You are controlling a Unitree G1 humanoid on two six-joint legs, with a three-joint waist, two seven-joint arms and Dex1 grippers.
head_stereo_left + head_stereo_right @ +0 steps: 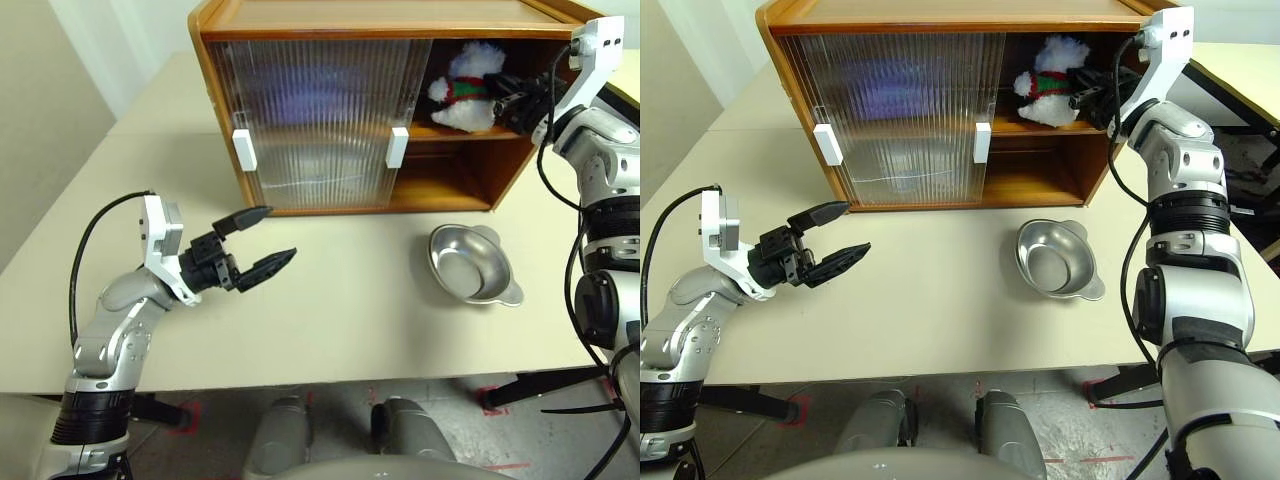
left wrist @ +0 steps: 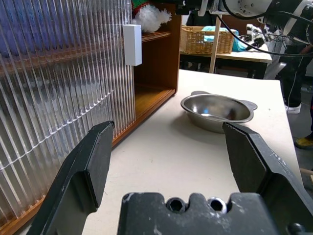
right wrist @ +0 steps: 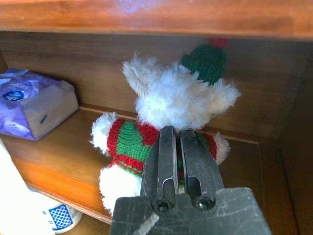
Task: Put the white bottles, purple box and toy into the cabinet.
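Right gripper (image 3: pixel 177 142) clamps toy (image 3: pixel 171 103) on upper shelf | right wrist view: purple box (image 3: pixel 34 103) beside toy

- Behind the cabinet's (image 1: pixel 330 20) ribbed doors (image 1: pixel 320 120) I make out only a purple-blue smear, shape unreadable.
- My right fingers (image 3: pixel 178 161) cover the toy's (image 3: pixel 171 98) middle; its face is turned away from my wrist.
- The box (image 3: pixel 34 105) is cut by the frame edge.
- A bottle (image 3: pixel 61 215) below the shelf shows its rounded end and a blue checked label.

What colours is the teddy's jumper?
Red and green stripes on the toy, clearest in the right wrist view.
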